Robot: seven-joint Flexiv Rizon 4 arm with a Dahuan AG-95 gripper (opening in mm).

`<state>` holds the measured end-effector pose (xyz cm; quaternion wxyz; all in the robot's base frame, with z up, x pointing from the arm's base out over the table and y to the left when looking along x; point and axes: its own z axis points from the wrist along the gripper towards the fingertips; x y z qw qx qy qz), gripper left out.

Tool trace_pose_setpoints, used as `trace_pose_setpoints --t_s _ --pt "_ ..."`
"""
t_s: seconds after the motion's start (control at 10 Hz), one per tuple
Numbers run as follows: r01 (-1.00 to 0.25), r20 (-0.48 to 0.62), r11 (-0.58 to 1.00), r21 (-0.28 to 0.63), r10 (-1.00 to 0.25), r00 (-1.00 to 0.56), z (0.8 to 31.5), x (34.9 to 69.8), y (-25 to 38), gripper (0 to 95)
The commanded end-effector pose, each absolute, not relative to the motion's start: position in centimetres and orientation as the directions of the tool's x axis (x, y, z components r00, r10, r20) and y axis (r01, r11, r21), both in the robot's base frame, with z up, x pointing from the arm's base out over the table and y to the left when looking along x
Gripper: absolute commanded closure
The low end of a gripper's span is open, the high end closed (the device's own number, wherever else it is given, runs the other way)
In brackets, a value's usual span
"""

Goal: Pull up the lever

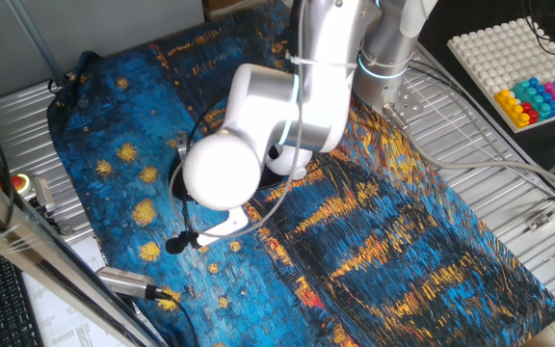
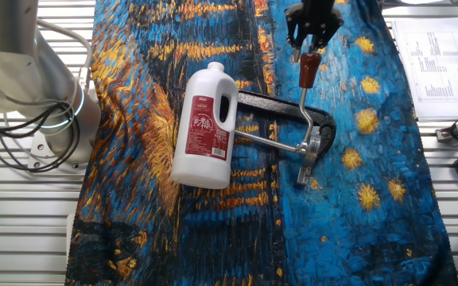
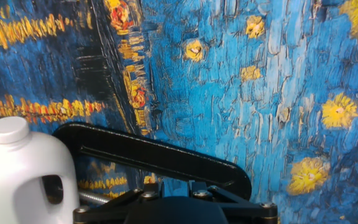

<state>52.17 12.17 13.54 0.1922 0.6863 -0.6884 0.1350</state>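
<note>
Painted cloth in swirling blue and gold covers the tabletop, and the black oval-based fixture lies on it near the middle. In the other fixed view, the lever rises from its hinge at the fixture's right end as a slim silver rod ending in a reddish-brown knob, and that knob sits right at the tips of the dark gripper coming in from the top edge. The jaws stand on either side of the knob, but whether they actually clamp it cannot be told from these angles. A longer plain silver crossbar runs from the hinge leftward to the white jug, which lies on its side with its red label up, touching the fixture's left end. In one fixed view the white arm hides the lever entirely. In the hand view the fixture's black base fills the lower centre, with the jug's cap and handle at lower left.
</note>
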Motion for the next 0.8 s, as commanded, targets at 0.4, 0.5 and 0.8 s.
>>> trace_pose_setpoints --t_s 0.4,0.5,0.8 --pt "-0.997 0.491 0.017 0.080 -0.871 0.025 13.2 52.1 11.9 76.0" --pt "-0.997 0.490 0.017 0.081 -0.872 0.025 13.4 52.0 11.7 76.0" --pt "-0.997 0.487 0.011 0.083 -0.873 0.031 14.1 51.7 10.9 76.0"
